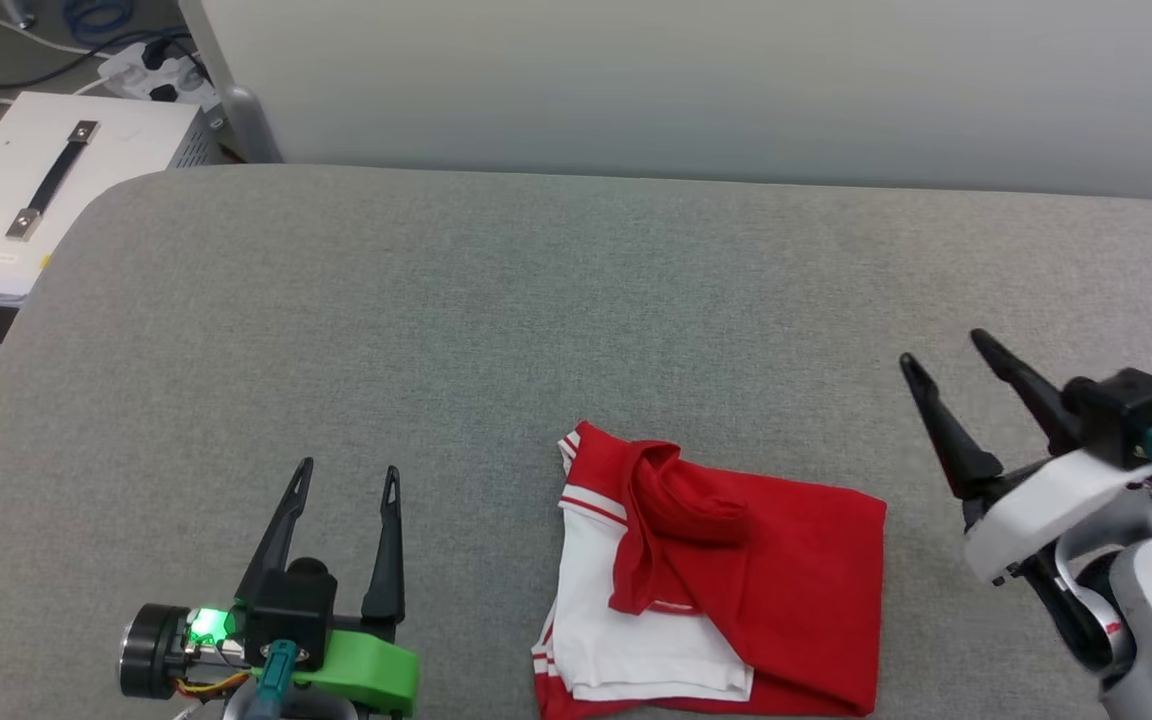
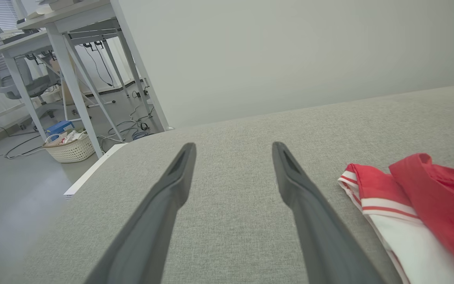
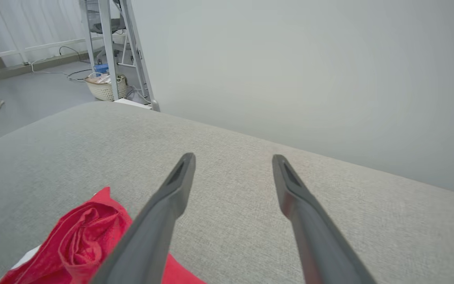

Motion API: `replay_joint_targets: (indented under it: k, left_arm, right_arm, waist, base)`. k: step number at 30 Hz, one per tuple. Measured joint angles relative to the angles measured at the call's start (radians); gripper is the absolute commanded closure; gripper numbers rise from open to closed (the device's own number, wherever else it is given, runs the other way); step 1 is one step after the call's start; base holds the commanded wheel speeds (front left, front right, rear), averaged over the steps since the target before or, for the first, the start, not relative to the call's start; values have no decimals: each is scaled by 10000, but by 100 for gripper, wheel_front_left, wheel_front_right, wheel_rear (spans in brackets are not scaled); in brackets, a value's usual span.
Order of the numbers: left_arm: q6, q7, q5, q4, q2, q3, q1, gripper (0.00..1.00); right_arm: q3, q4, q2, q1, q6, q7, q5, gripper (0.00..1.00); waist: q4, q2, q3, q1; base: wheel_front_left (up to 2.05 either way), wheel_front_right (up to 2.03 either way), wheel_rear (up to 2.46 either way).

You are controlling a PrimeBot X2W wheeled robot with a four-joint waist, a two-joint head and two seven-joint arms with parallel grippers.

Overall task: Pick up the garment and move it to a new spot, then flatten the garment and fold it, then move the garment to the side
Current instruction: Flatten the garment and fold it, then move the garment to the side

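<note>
The garment, a red shirt with white sleeves and red-white striped trim, lies folded in a rough rectangle near the front edge of the grey padded table, with a bunched red flap on top. Its lettering is hidden. My left gripper stands open at the lower left, well clear of the cloth, with nothing between its fingers. My right gripper is open to the right of the garment, lifted off it and empty. The left wrist view shows the garment off to the right; in the right wrist view the garment lies at the lower left.
A white box with a black handle stands on the floor off the table's left corner, with a power strip and cables behind it. A pale wall panel runs along the table's far edge. A wicker basket sits under desks.
</note>
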Motion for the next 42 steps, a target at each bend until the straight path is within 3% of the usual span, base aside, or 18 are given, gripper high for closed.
replay_joint_targets:
  k: [5, 9, 12, 19, 28, 42]
  left_arm:
    - [12, 0, -44, -75, 29, 84, 126, 0]
    - [10, 2, -79, -211, 27, 184, 147, 0]
    - [-6, 2, -142, -291, 23, 236, 178, 0]
    - [-144, 2, -219, -353, -8, 299, 340, 0]
    - [-318, 0, -226, -336, -79, 372, 502, 0]
    - [-464, 0, -222, -242, -142, 539, 533, 0]
  right_arm:
    - [-1850, -307, 1047, 997, 0, -1009, -1645, 0]
    - [-2696, -767, 1776, 1707, 0, -1494, -2698, 0]
    - [-3097, -1114, 2349, 2179, 0, -1641, -2997, 0]
    - [-3296, -1732, 3001, 3190, 0, -1756, -3298, 0]
    - [-3354, -2203, 3338, 4098, 0, -1783, -3657, 0]
    - [-3423, -2125, 3365, 4161, 0, -1810, -3666, 0]
  waist:
    - [-306, 0, -101, 0]
    - [-452, 0, -170, 0]
    - [-502, 0, -224, 0]
    - [-507, 0, -349, 0]
    - [-434, 0, -474, 0]
    - [-362, 0, -497, 0]
  base:
    - [0, 0, 0]
    - [0, 0, 0]
    - [0, 0, 0]
    - [0, 0, 0]
    - [0, 0, 0]
    - [0, 0, 0]
